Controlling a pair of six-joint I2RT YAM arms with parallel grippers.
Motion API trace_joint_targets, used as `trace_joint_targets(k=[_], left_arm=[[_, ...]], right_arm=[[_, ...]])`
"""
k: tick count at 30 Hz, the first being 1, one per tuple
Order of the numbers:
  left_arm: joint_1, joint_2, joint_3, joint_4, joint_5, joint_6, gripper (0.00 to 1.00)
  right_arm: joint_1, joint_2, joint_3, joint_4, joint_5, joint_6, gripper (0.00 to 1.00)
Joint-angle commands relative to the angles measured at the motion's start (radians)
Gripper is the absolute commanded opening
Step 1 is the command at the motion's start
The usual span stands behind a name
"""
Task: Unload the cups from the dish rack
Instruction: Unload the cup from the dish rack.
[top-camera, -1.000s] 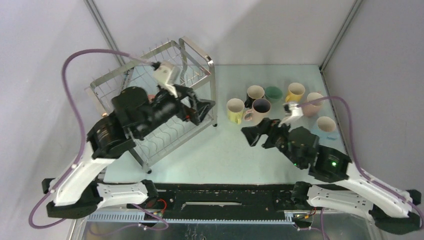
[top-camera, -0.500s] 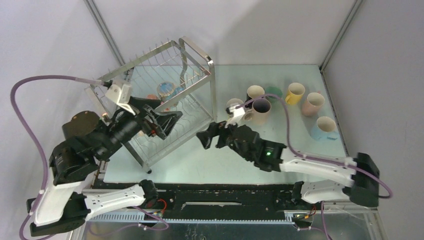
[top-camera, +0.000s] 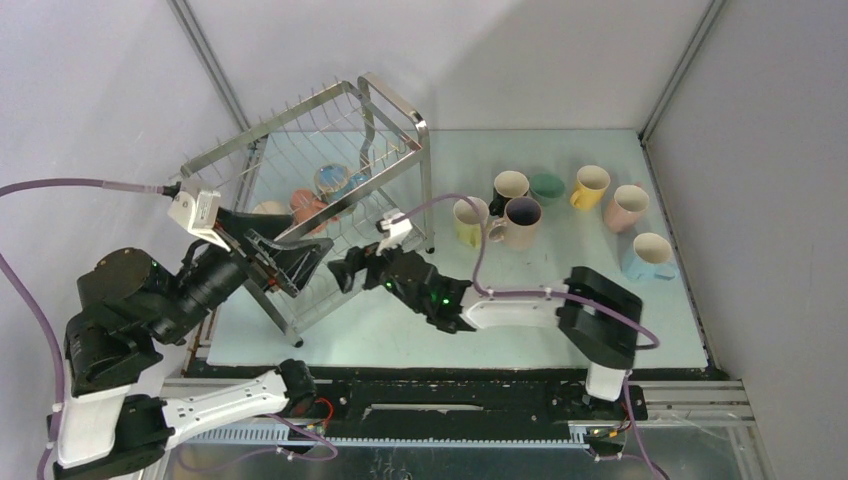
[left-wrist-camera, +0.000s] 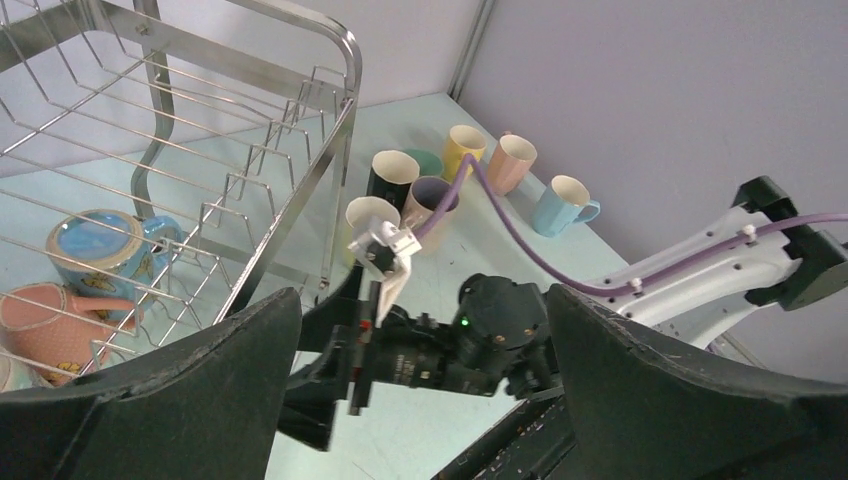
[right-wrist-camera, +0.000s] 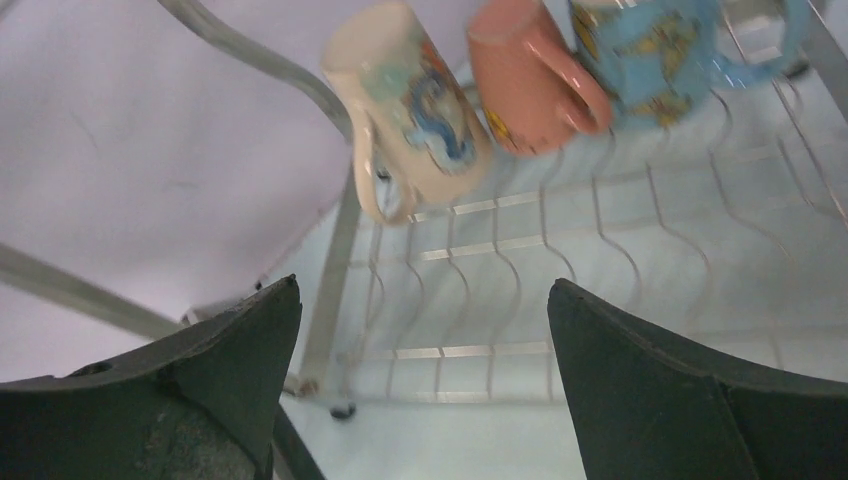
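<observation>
3 cups (right-wrist-camera: 525, 85) sit in dish rack (top-camera: 395, 110), lower tier. Right gripper (top-camera: 352, 272) & left gripper (top-camera: 290, 262): fingers spread, empty, close together at rack front. Risk: arms collide, or fingers snag wires.

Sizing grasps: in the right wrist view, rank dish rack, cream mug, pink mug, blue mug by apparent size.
1. dish rack
2. cream mug
3. pink mug and blue mug: both cropped at the frame top, so unranked.
</observation>
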Motion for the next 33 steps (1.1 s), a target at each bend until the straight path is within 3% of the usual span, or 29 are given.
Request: trace_joint_targets(k=[1,14,33], left_arm=[[-0.002,-0.008,-0.02,-0.012,0.01,-0.013,1.0],[-0.002,-0.017,-0.019,-0.025,0.005,-0.007,1.0],[-0.002,-0.013,-0.036,-0.006,-0.007,-0.01,1.0]], right_arm=[[0.009,0.144,0.146,0.226,-0.003,-0.112,1.0],[-0.013,0.475,0.575,0.116,-0.117,-0.185,1.0],[-0.021,0.666,0.789,-0.021,-0.084,-0.25,0.92]])
